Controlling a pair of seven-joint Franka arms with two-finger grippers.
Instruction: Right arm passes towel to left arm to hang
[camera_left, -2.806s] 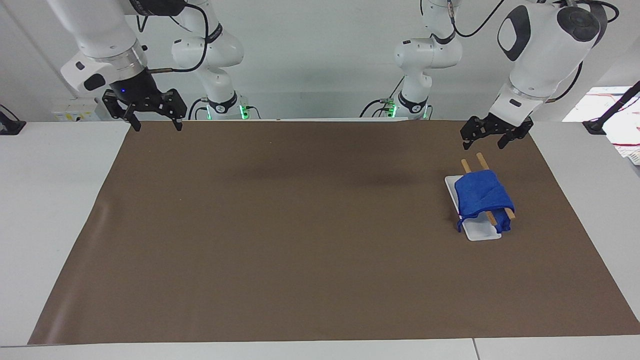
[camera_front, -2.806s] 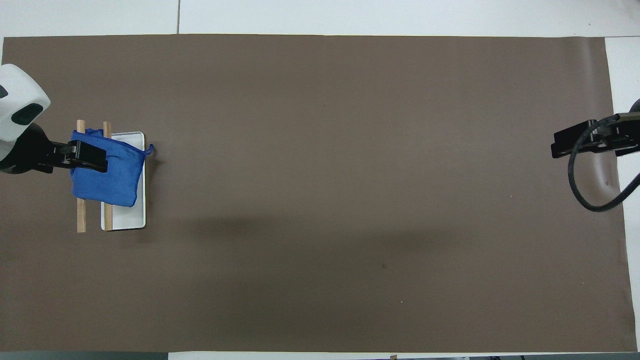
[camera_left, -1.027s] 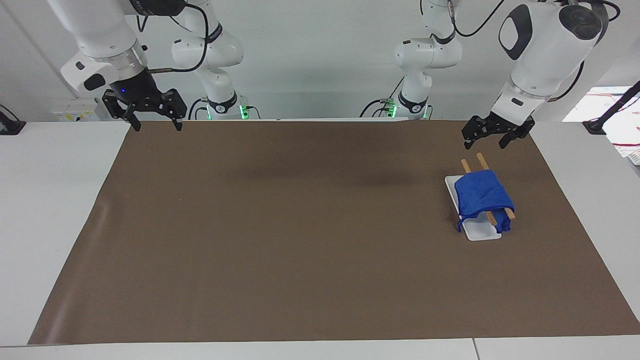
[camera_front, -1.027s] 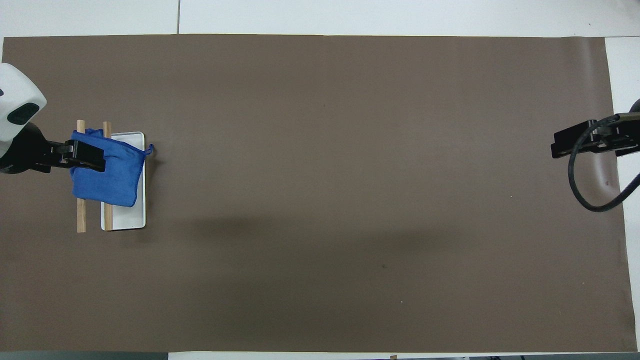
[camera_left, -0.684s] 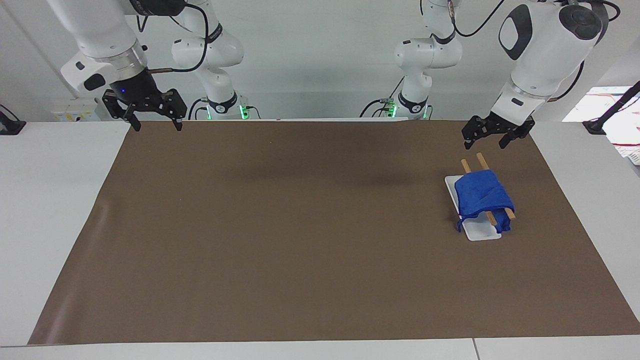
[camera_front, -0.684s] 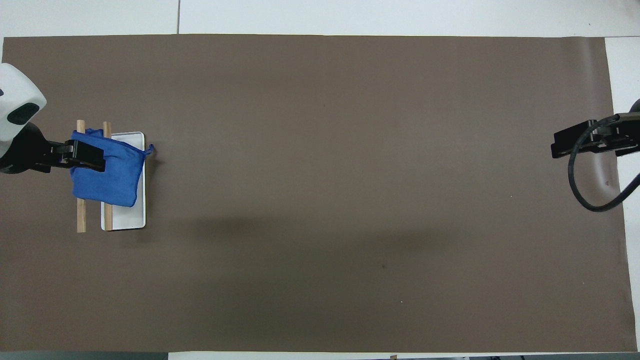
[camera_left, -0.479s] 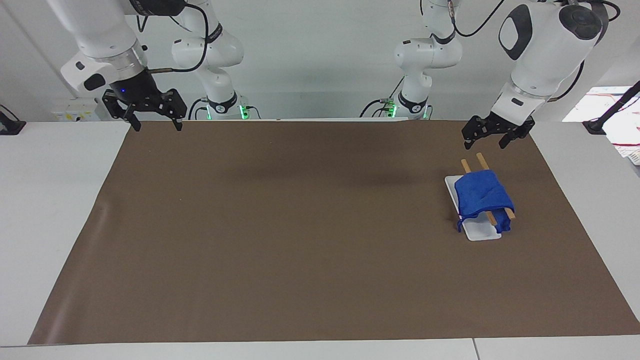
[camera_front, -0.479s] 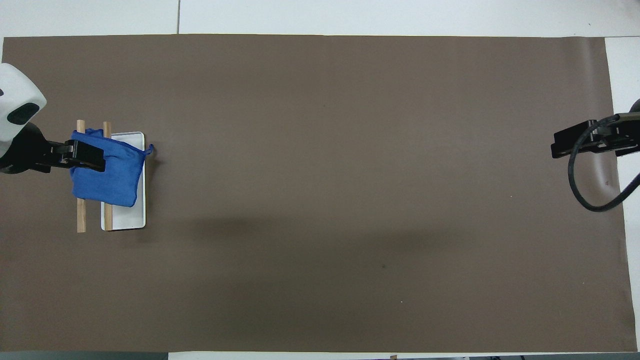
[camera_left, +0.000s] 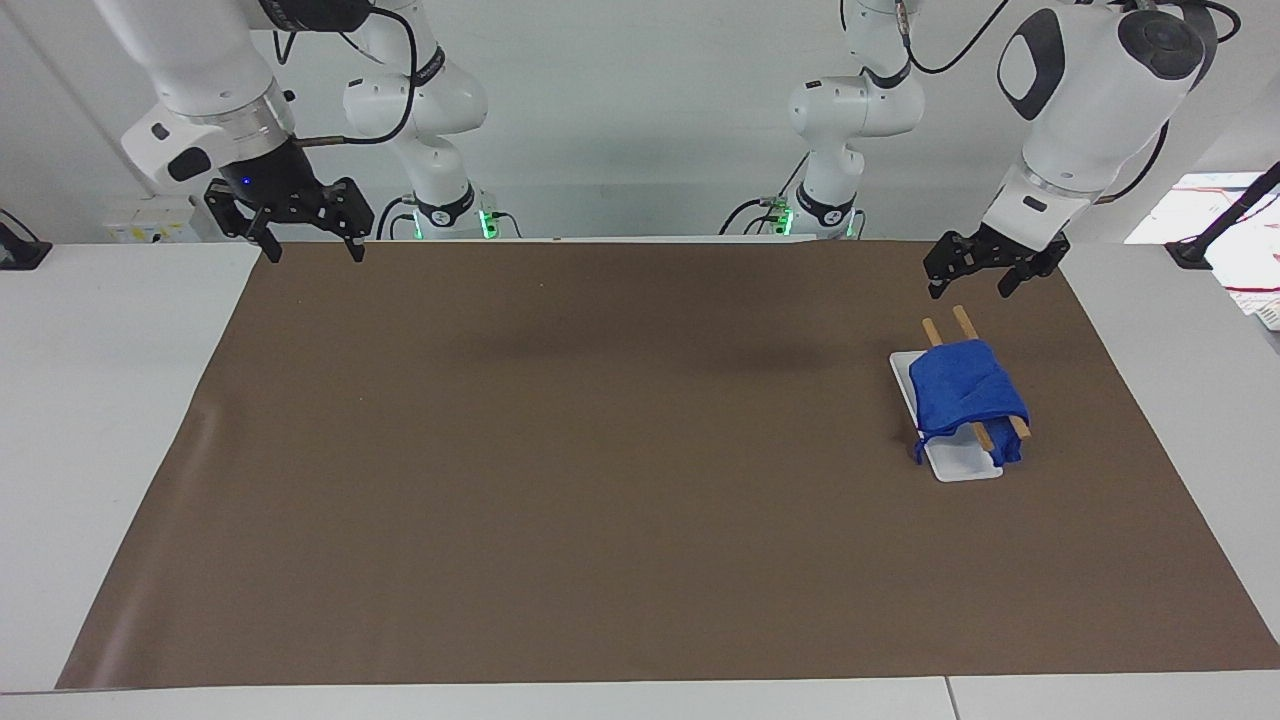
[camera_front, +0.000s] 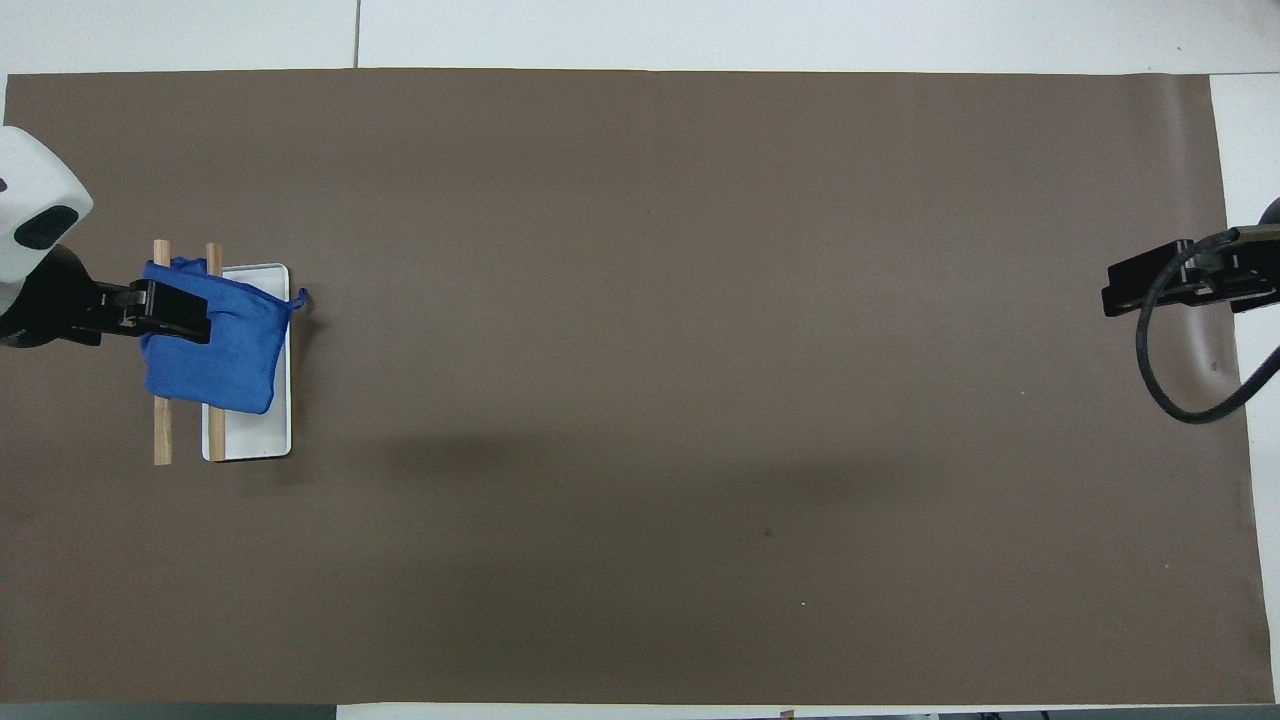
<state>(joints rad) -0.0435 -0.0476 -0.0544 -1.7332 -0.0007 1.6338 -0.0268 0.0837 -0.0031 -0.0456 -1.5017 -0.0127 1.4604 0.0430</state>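
The royal-blue towel (camera_left: 965, 392) (camera_front: 225, 350) hangs draped over two wooden bars (camera_left: 940, 328) (camera_front: 162, 440) of a rack with a white base (camera_left: 965, 468) (camera_front: 250, 440), toward the left arm's end of the table. A small loop of it sticks out at one corner. My left gripper (camera_left: 968, 290) (camera_front: 190, 312) hovers open over the rack's bar ends, clear of the cloth, holding nothing. My right gripper (camera_left: 313, 252) (camera_front: 1110, 290) waits open and empty over the mat's corner at the right arm's end.
A brown mat (camera_left: 600, 450) (camera_front: 700, 400) covers most of the white table (camera_left: 100, 400). A black cable (camera_front: 1165, 390) loops under the right wrist. Both arm bases (camera_left: 440, 215) (camera_left: 825, 210) stand at the table's edge nearest the robots.
The left arm has drawn back a trifle toward its own end of the table. Towel, rack and right arm have not moved.
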